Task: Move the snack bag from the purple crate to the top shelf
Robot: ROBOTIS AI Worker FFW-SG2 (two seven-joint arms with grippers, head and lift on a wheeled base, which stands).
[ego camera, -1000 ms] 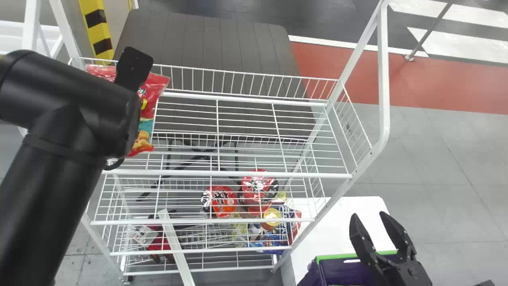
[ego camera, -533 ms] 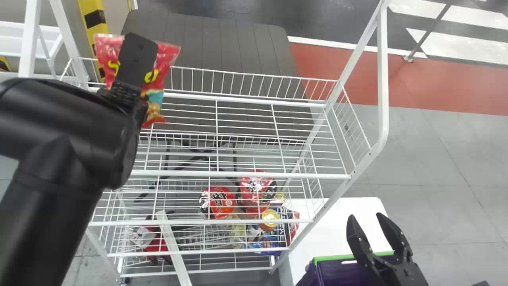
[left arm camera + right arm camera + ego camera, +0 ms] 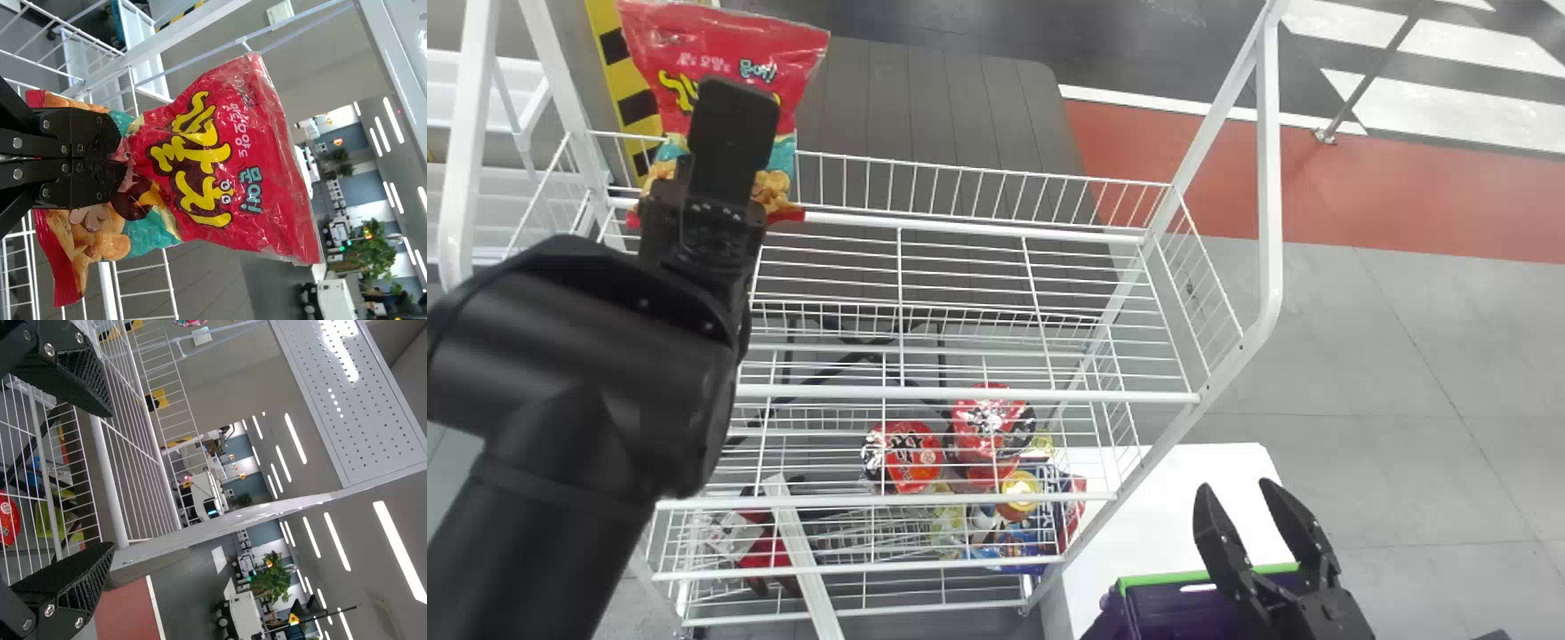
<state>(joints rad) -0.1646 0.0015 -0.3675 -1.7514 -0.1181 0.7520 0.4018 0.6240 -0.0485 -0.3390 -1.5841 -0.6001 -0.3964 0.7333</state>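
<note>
Head view: snack bag (image 3: 725,46) pinched in left gripper (image 3: 736,102), higher than before; right gripper (image 3: 1235,485) wide open.

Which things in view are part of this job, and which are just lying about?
Job:
- snack bag, gripped by the left gripper
- top shelf, where it should go
- purple crate, its stated source

Just there:
- red packs on the lower shelves
- white table by the rack
- grey table behind it
</note>
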